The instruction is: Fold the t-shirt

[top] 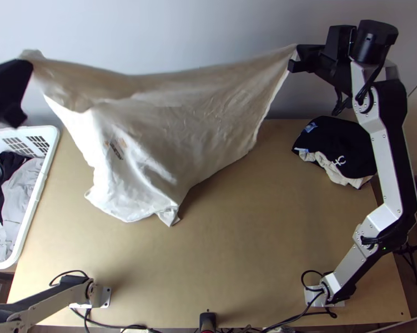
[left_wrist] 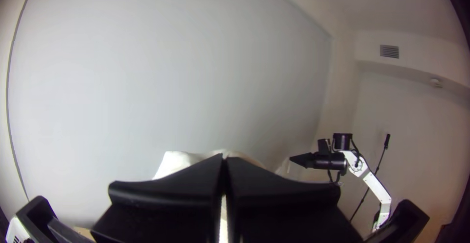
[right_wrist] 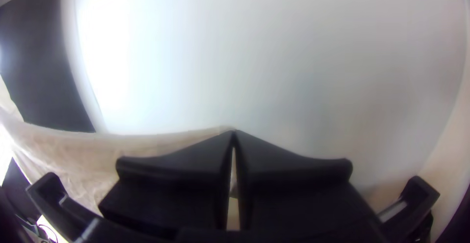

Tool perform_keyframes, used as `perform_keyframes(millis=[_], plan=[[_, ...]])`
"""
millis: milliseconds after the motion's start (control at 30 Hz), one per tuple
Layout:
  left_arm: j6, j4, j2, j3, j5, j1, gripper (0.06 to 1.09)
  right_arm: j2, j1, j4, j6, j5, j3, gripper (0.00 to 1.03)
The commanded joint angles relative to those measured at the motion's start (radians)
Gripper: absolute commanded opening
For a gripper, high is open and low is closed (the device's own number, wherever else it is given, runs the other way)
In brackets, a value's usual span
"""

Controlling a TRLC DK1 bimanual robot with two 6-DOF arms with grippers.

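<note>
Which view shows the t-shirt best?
The top view: it shows the t-shirt strung between the left gripper and right gripper, lower part over the table. The left wrist view shows bits beyond its gripper; the right wrist view, a stretch of upper edge.

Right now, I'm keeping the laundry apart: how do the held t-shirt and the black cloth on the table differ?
The t-shirt is pale; the black cloth is dark. The t-shirt hangs stretched between the left gripper and right gripper; the black cloth lies compactly on the table. Both bear small printed marks.
</note>
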Motion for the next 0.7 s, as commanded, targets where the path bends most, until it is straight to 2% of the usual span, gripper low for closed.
perform_keyframes(millis=[0,167,300,500,667], plan=[[-0.043,-0.087,-0.047,-0.043,0.007,-0.192,0.09,-0.004,0.041,0.002,0.013,0.037,-0.019,0.03],[-0.146,-0.113,-0.047,-0.129,0.014,-0.379,0.09,0.010,0.039,0.002,0.010,0.056,-0.050,0.03],[-0.210,-0.114,-0.058,-0.261,0.129,-0.446,0.09,0.019,0.013,0.002,0.012,0.057,-0.071,0.03],[-0.189,-0.131,-0.041,-0.363,0.139,-0.575,0.09,0.018,-0.013,0.002,0.010,0.056,-0.140,0.03],[-0.106,-0.114,-0.020,-0.469,0.139,-0.632,0.09,0.016,-0.031,0.002,0.005,0.056,-0.215,0.03]])
